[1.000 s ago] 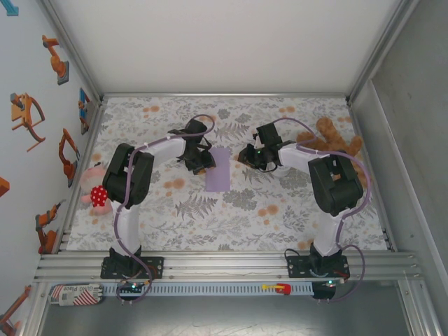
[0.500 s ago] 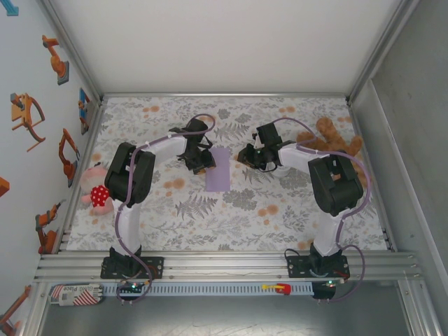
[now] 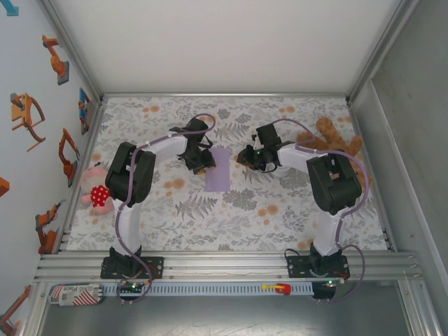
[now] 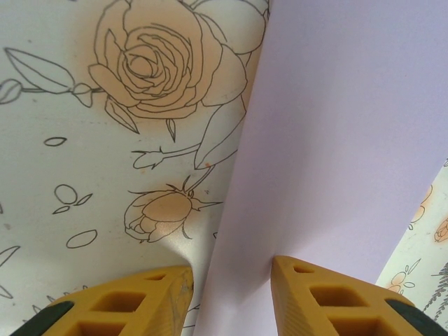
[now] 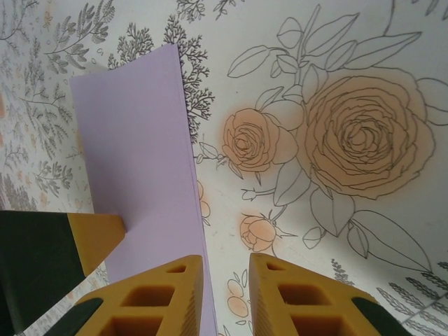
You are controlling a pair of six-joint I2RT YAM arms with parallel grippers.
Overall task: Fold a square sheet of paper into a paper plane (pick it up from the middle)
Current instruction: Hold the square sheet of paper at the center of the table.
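One lavender square sheet of paper (image 3: 218, 169), apparently folded to a narrow strip, lies flat on the flower-patterned tabletop (image 3: 231, 217) between two grippers. Left gripper (image 4: 231, 290): jaws released, straddling the paper's edge. Right gripper (image 5: 225, 280): jaws narrowly parted, empty, paper just beside them. Likely the creasing step; next probably calls for corner folds. Also one brown teddy bear (image 3: 334, 140) and one pink plush toy (image 3: 94, 189).

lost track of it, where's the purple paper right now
In the top view the purple paper lies flat on the flowered cloth near its middle, between the left pincer and the right pincer.
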